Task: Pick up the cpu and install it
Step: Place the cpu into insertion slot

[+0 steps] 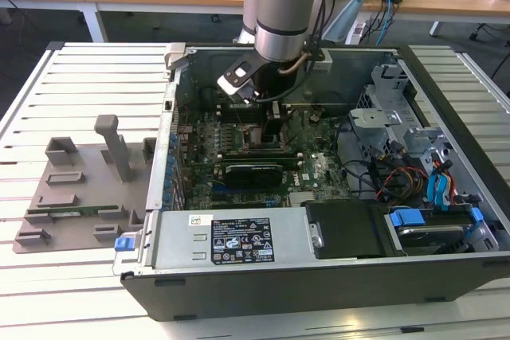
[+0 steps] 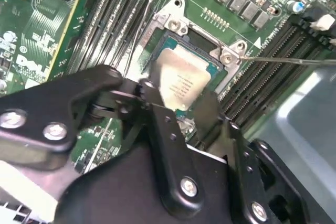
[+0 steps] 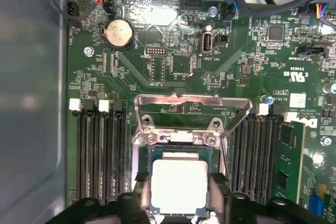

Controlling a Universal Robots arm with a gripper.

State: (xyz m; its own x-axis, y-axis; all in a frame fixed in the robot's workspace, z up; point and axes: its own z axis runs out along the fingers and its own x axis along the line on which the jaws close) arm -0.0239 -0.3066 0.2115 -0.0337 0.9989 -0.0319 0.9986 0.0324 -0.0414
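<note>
Your fingers are open around the cpu, one beside each of two opposite edges. The cpu sits in the socket on the motherboard, inside the open computer case that lies on the slatted worktop. The socket's hinged metal frame is swung up and away, so the opening is uncovered. A thin lever juts out to one side of it.

Treat the cpu as light, stiff and thin. Its pale metal top looks smooth, so it is likely to slip under a weak grip. The underside and the socket contacts are probably the fragile parts. The rim edges, beside which your fingers already sit, look like the sensible place to hold it. Pressing on the top or dragging it sideways would risk damage.

Several things are hard to judge:
- **Seating:** in the second wrist view the cpu looks slightly tilted against the socket, and you cannot tell whether it lies flat in the recess.
- **Contact:** its underside and the contacts below are covered.
- **Near edge:** in the first wrist view the gripper body cuts off the cpu's near edge.
- **Orientation:** corner marks and notches are too small to read.
- **Exterior view:** the arm stands in front of the socket.
</note>
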